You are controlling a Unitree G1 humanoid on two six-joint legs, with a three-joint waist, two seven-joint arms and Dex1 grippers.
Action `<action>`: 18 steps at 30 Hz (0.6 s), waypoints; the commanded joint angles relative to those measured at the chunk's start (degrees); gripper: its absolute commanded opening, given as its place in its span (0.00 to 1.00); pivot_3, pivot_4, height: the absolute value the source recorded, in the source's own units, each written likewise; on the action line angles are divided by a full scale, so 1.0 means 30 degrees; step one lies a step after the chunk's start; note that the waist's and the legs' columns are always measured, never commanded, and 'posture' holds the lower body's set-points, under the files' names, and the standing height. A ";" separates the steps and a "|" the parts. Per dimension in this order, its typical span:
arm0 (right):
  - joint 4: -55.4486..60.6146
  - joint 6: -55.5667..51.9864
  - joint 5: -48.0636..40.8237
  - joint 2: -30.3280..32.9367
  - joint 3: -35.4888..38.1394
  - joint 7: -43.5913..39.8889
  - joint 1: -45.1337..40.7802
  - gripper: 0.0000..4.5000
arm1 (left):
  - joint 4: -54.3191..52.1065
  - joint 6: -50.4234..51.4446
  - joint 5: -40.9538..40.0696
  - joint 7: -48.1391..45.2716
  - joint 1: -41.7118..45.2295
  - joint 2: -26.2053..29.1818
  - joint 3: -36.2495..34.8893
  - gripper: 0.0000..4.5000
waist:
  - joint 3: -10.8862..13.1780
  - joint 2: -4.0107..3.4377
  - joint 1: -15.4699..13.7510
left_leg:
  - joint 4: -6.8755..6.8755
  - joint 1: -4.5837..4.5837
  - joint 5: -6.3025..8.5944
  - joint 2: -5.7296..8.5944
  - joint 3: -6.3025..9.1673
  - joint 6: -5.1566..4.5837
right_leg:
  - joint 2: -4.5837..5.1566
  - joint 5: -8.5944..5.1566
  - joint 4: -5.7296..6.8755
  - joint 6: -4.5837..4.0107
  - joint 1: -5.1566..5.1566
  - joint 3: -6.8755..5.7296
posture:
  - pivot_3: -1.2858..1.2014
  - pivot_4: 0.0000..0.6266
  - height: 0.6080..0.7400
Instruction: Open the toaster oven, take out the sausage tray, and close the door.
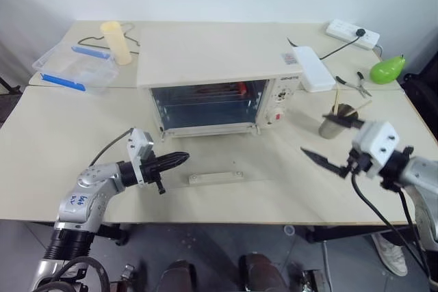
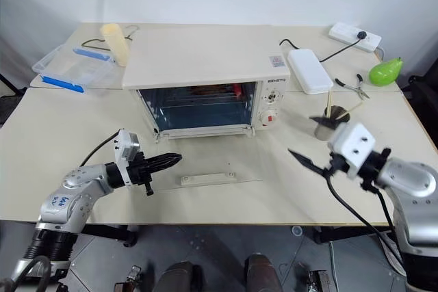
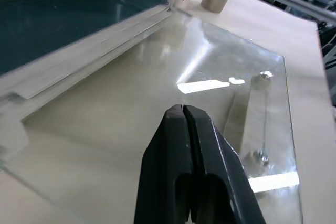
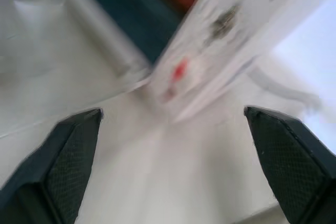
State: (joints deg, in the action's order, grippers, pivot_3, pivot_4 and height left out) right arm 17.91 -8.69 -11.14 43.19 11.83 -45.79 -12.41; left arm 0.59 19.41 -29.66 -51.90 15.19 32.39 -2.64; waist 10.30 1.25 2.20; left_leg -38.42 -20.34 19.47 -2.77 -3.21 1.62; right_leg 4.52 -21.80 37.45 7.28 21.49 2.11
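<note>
A pale cream table fills the view, made of two tops pushed together, with a white wall behind it and dark floor below the near edge. The oven sits mid-table with its knobs and red button on the right side. Its door is folded fully down and lies flat on the table in front of the opening, its bar handle at the near edge. Inside the dark cavity, a bit of red shows on the rack at the back, likely the sausage tray; little of it can be made out.

The left gripper hangs just over the left part of the glass door, fingers pressed shut and empty. The right gripper hovers to the right of the door, well clear of the oven, fingers spread wide with nothing between them.

At the far left are a clear box with blue clips and a yellowish cup. Right of the oven lie a white flat block, a power strip, pliers, a green pear-shaped thing and a metal cup holding sticks, just behind the right gripper.
</note>
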 commanded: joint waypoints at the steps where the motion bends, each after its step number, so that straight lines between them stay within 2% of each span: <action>1: 0.1365 -0.0541 0.2918 -0.1647 -0.3581 0.2313 -0.2184 1.00 | -0.0172 -0.1075 0.0065 0.0446 -0.0506 -0.0662 -0.0820 0.00 | -0.0001 -0.0001 0.0003 | 0.0000 0.0002 0.0000 -0.0009 -0.0003 0.0005 | 0.0011 0.0000 0.0006 0.0000 0.0011 0.0002 | 0.52 0.24 1.00; 4: 0.0415 0.0499 0.5211 -0.3221 -0.6091 0.3478 -0.3872 1.00 | -0.0491 -0.1683 -0.0206 0.0716 -0.0832 -0.1202 -0.1605 0.14 | 0.0000 -0.0002 -0.0065 | 0.0029 -0.0032 -0.0001 -0.0001 0.0007 0.0009 | 0.0022 0.0000 0.0015 0.0000 0.0066 -0.0017 | 0.52 0.24 1.00; 7: -0.0536 0.1831 0.6621 -0.3813 -0.7291 0.4101 -0.4545 1.00 | -0.0923 -0.1812 -0.0259 0.0649 -0.1162 -0.1230 -0.1962 0.33 | 0.0000 -0.0002 -0.0188 | -0.0007 -0.0114 0.0009 0.0024 0.0029 -0.0003 | 0.0033 0.0003 0.0083 0.0004 0.0117 -0.0075 | 0.52 0.24 1.00; 12: -0.6136 0.5534 1.4487 -0.5094 -1.1619 0.9180 -0.8290 1.00 | -0.2510 -0.2691 -0.0473 0.1439 -0.2922 -0.1335 -0.3910 0.66 | -0.0001 0.0007 0.0349 | -0.0222 -0.0329 0.0070 0.0047 -0.0017 -0.0065 | 0.0087 0.0027 0.0121 0.0047 0.0258 -0.0104 | 0.52 0.24 1.00; 15: -0.8298 0.6011 1.5035 -0.6160 -1.1816 1.0619 -0.9581 1.00 | -0.2959 -0.2591 -0.0690 0.1516 -0.3739 -0.1251 -0.4452 0.85 | -0.0002 0.0008 0.0541 | -0.0227 -0.0328 0.0060 0.0019 -0.0071 -0.0060 | 0.0121 0.0028 0.0132 0.0048 0.0324 -0.0106 | 0.52 0.24 1.00; 18: -1.0532 0.6548 1.6312 -0.7285 -1.2650 1.1858 -1.1029 1.00 | -0.3400 -0.2339 -0.1048 0.1466 -0.4497 -0.1219 -0.4975 0.85 | -0.0001 0.0005 0.0791 | -0.0215 -0.0322 0.0049 -0.0009 -0.0057 -0.0039 | 0.0115 0.0026 0.0177 0.0043 0.0343 -0.0124 | 0.52 0.24 1.00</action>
State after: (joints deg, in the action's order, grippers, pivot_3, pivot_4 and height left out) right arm -12.11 9.22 35.74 22.51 -25.34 -13.07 -43.55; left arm -6.69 12.49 -30.86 -47.47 2.26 28.22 -16.07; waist 10.30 1.27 4.58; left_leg -39.07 -21.31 19.62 -2.79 -3.39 1.51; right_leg 4.88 -21.72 37.99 7.41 22.52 1.75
